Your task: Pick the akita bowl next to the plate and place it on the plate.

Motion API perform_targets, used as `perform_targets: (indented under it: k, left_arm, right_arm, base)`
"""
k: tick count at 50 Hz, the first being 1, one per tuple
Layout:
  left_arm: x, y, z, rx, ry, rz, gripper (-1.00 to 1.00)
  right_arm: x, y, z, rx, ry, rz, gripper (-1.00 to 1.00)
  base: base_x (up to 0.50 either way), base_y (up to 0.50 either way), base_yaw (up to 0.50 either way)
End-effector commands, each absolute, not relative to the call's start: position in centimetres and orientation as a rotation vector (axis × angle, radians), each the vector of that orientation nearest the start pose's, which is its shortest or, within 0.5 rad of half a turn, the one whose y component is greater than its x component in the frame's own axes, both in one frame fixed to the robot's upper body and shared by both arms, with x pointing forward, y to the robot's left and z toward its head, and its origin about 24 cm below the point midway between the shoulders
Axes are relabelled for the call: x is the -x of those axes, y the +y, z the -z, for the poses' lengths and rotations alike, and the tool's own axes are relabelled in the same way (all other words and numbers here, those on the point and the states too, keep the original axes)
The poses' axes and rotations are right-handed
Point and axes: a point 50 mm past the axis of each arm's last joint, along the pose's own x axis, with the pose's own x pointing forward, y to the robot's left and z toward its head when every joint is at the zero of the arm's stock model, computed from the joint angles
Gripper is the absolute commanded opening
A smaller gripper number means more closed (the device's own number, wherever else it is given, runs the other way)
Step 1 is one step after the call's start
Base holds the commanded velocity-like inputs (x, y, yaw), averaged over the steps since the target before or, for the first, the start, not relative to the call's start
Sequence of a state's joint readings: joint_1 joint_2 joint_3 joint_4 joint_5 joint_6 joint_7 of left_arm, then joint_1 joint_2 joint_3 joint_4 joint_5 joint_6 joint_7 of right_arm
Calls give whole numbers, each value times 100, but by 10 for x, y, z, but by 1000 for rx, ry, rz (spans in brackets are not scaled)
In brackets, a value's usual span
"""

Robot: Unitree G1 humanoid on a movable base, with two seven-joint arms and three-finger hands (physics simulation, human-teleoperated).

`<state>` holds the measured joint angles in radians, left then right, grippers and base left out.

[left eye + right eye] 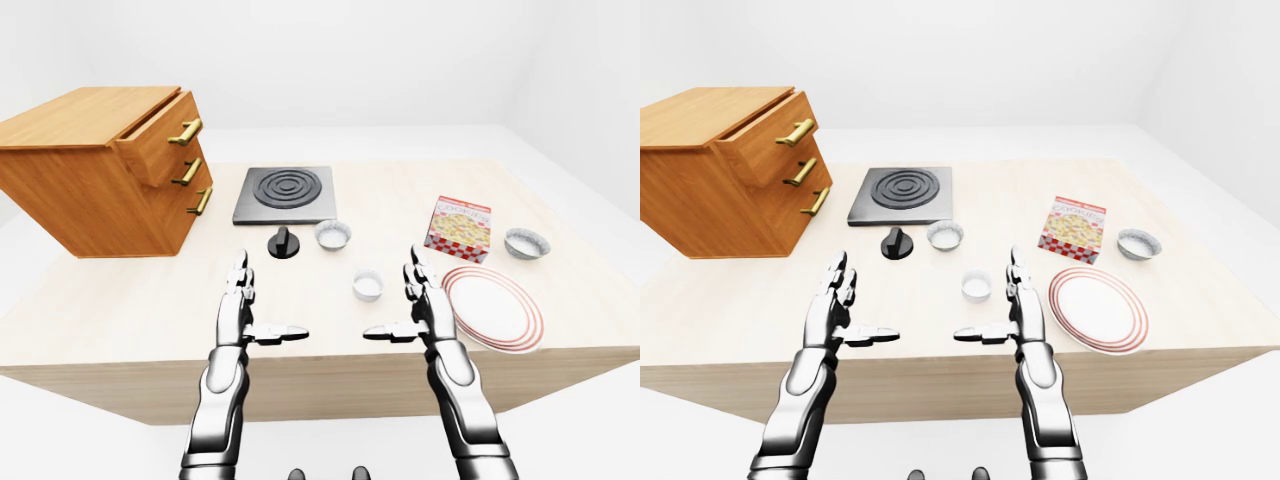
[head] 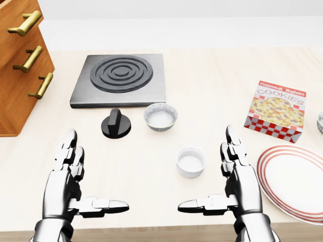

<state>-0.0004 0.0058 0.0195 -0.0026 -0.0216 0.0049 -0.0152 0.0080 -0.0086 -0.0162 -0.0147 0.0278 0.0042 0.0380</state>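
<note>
Two hands are hanging open over the near edge of the table, touching nothing.

Hands:
- Right hand is standing just left of the plate, palm turned inward. Its fingers are straight and pointing up the head view, with the thumb sticking out level toward the left.
- Left hand is mirroring it well left of the plate, thumb pointing right. The two thumb tips are facing each other, apart.
- Both are released and holding nothing.

Target, as I am judging it:
- The bowl is sitting just above the plate in the left-eye view, right of the box and apart from the plate's rim.
- Only a sliver of it is showing at the head view's right edge.
- A second bowl of the same look is lying well left of the plate and is likely not the one meant.
- A ramekin is sitting left of the plate, just beside the right hand.

Step in hand: the reach, not yet begun.

Doing it well:
- The right hand is nearer, so it should be the one going.
- It should be passing over the plate toward the bowl, keeping clear of the box.
- It should come down from above, with the thumb opposing the fingers across the rim on the side away from the box.
- The fingers need to close firmly before lifting, since a shallow bowl is likely to slide if nudged.
- The carry down to the plate's middle is short.
</note>
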Motion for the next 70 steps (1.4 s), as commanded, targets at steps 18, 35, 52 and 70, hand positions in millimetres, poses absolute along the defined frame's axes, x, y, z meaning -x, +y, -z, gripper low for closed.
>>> perform_targets:
  k: [18,35,52,70]
  left_arm:
    - [-255,162,-43,21,-4,-17,100]
    - [-255,161,-45,10,-23,-5,100]
    - [-255,161,-45,12,-21,-8,100]
    - [-255,161,-43,15,-22,-9,100]
  right_arm:
    - [-248,-159,-46,-63,-27,-80,100]
    - [-249,-159,-46,-82,-17,-87,100]
    - [-249,-160,-46,-89,-17,-89,100]
    - [-250,-160,-45,-96,-11,-88,100]
  base:
    - [0,0,0]
    - [0,-4,0]
    - [0,-30,0]
    - [0,-32,0]
